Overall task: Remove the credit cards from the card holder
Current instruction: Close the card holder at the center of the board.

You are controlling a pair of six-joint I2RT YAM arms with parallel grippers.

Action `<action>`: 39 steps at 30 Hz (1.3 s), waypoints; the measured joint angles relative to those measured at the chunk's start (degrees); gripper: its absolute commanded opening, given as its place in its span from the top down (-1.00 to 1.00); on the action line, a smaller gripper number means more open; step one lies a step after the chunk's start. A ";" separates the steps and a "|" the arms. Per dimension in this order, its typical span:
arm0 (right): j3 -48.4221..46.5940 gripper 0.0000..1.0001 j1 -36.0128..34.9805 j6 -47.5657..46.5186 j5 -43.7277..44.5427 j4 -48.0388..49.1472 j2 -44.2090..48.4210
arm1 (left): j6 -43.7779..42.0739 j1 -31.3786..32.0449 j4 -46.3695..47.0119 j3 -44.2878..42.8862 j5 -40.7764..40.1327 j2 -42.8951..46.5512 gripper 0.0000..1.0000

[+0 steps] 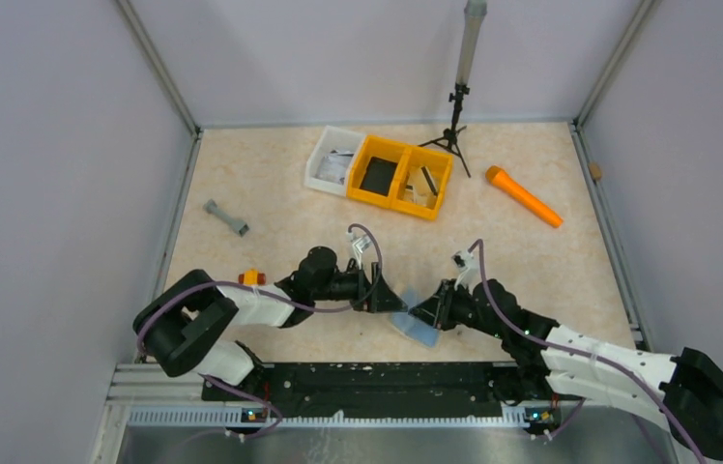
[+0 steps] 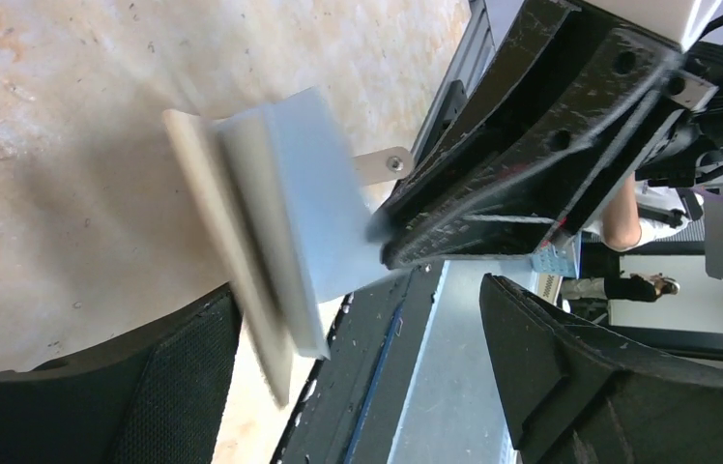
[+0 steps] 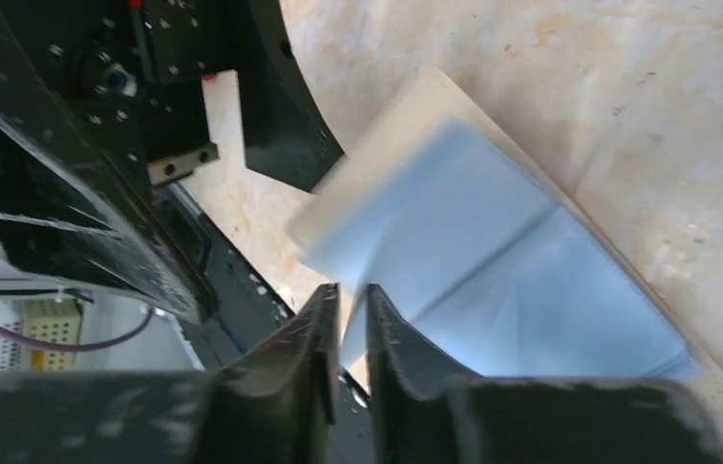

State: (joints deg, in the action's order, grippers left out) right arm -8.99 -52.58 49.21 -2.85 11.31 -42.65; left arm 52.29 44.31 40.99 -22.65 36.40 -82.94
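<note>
1. Card holder (image 1: 419, 329) position: lower centre of the top view, near the front edge of the surface (image 1: 271, 193), tilted, with its blue-grey face showing.
2. Left end effector (image 1: 391, 298): I see it released, jaws spread wide, just beside the holder's tan edge.
3. Right end effector (image 1: 423, 311): I see the jaws nearly closed, pinching the holder's blue-grey edge.

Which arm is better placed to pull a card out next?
Left. The left gripper is open at one edge of the holder; the right gripper pinches the opposite edge, holding it up.
</note>
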 measured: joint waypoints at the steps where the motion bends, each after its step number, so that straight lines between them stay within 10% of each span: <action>1: 0.00 0.40 0.00 0.28 -0.28 0.72 -0.50 | 0.00 0.00 0.28 0.26 0.00 -0.22 -0.85; 14: 1.40 0.20 0.00 4.55 -1.95 6.99 -3.85 | 0.20 0.00 2.89 1.84 0.24 -2.05 -0.79; 23: 1.42 0.02 0.00 7.72 7.89 -7.21 3.37 | -3.54 1.31 -9.29 -2.23 -3.82 -2.10 -0.71; 33: -0.57 -0.18 0.00 8.09 10.12 -21.16 4.63 | -8.22 4.55 -23.80 -10.91 -10.84 -6.23 0.07; 39: -0.50 0.03 0.00 9.92 10.19 -22.05 4.57 | -7.76 4.50 -25.75 -11.04 -11.63 -8.66 0.61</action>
State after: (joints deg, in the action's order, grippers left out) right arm -9.50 -52.58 59.13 7.33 -10.74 -38.09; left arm 44.53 48.82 15.25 -33.69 24.77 -91.59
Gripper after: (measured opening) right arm 0.559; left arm 0.296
